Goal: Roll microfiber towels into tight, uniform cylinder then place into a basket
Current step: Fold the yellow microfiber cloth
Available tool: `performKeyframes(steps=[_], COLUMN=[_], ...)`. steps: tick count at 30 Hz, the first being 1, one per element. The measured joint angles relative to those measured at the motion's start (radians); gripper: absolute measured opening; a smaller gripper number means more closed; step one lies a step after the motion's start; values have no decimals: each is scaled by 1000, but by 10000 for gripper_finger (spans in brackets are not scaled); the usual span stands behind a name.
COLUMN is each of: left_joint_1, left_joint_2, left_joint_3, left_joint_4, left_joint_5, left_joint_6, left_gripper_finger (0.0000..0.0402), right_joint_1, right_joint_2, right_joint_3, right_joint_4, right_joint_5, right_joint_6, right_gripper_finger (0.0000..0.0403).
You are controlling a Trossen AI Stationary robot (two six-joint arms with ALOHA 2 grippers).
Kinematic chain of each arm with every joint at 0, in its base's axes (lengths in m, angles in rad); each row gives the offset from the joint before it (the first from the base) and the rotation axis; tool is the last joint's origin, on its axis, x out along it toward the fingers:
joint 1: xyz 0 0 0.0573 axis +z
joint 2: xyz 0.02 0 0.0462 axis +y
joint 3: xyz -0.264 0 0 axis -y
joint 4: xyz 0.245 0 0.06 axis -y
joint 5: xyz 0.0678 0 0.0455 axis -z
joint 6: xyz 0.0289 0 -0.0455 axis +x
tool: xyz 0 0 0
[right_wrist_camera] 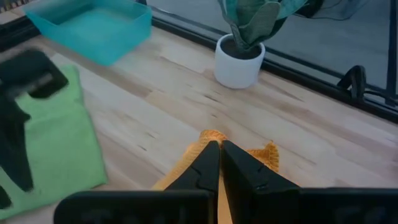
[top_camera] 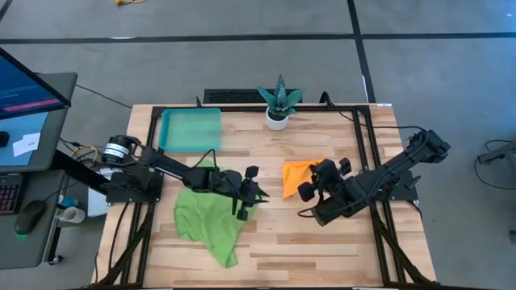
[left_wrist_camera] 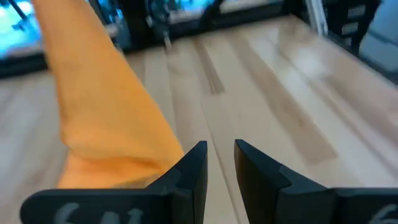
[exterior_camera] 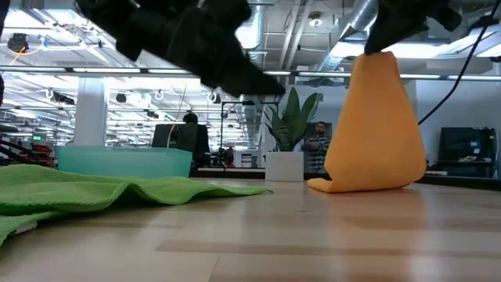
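**Orange towel hung from right gripper, left fingers beside it**

The orange towel (top_camera: 297, 177) hung in a limp cone from the right gripper (right_wrist_camera: 220, 163), whose fingers were pinched together on its top edge. Its lower end rested in a small heap on the table (top_camera: 339, 250), just on the pot's (top_camera: 276, 119) near side and a little toward the right arm. So its long axis ran top to bottom, from the pinch down to the wood.

The left gripper (left_wrist_camera: 220, 163) hovered just on the far side of the towel from the right arm, between it and the green towel (top_camera: 211, 217). Its fingers stood slightly apart and held nothing; the orange cloth lay close beside one fingertip, off to the side rather than between the two.

The green towel lay spread and rumpled under the left arm, farther from the pot. The basket (top_camera: 190, 129) sat beside the pot toward the left arm and looked empty.

In my judgement no rolling had begun. The right arm controlled the towel, while the left was near enough to catch a free lower corner, which would need a sideways reach toward the cloth.
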Motion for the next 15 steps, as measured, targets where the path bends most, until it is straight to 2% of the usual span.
performKeyframes(steps=[6,15], left_joint_1=[12,20], left_joint_2=[115,192], left_joint_3=[30,96], left_joint_4=[84,78], left_joint_5=[0,-1], left_joint_6=[0,-21], left_gripper_finger=[72,72], right_joint_1=[-8,-8], right_joint_2=[0,1], right_joint_3=[0,0], right_joint_4=[4,8], right_joint_5=[-1,-2], right_joint_6=[-3,-5], right_gripper_finger=[38,38])
